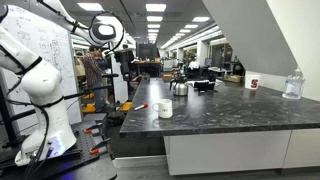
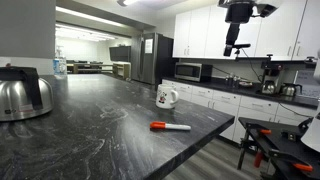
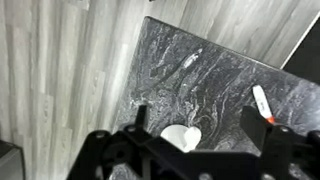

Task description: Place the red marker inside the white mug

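Fingers: spread apart and empty, hanging high over the edge of the surface.
Red marker: lies flat by the near edge, in front of the white mug and not touching it.
Step in hand: probably the reach. Come down over the marker's middle with the fingers across its barrel, and close low, because it is slim.
Surface: dark marbled stone, with a kettle at the far left.
Room: white cabinets, and a microwave on the far counter.

Fig. White arm, left of an exterior view, rising bent toward the top. Gripper hangs pointing down, upper right of an exterior view. Wrist view: dark fingers along the bottom edge, spread apart.
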Action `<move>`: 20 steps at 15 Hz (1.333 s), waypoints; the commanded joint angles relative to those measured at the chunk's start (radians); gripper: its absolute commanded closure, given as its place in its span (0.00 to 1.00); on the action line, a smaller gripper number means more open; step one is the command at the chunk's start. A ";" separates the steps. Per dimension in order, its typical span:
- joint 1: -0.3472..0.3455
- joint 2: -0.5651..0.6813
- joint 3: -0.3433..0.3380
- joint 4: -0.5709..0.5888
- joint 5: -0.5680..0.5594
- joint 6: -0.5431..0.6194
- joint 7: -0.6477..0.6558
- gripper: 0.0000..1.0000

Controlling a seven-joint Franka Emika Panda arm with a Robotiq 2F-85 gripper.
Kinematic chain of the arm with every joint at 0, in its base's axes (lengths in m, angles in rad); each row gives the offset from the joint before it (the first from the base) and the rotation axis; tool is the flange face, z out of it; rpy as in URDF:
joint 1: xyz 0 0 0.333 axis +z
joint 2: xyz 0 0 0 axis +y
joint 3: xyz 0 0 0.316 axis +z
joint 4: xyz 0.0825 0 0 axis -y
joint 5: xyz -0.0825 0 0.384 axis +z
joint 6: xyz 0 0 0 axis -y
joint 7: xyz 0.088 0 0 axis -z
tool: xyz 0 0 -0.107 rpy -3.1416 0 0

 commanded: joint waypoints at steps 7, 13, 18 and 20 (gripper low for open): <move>0.010 0.001 -0.009 0.002 -0.006 -0.004 0.005 0.00; 0.010 0.001 -0.009 0.002 -0.006 -0.004 0.005 0.00; 0.019 0.047 -0.017 0.016 0.002 0.022 -0.012 0.00; 0.032 0.104 -0.021 0.034 0.006 0.053 -0.035 0.00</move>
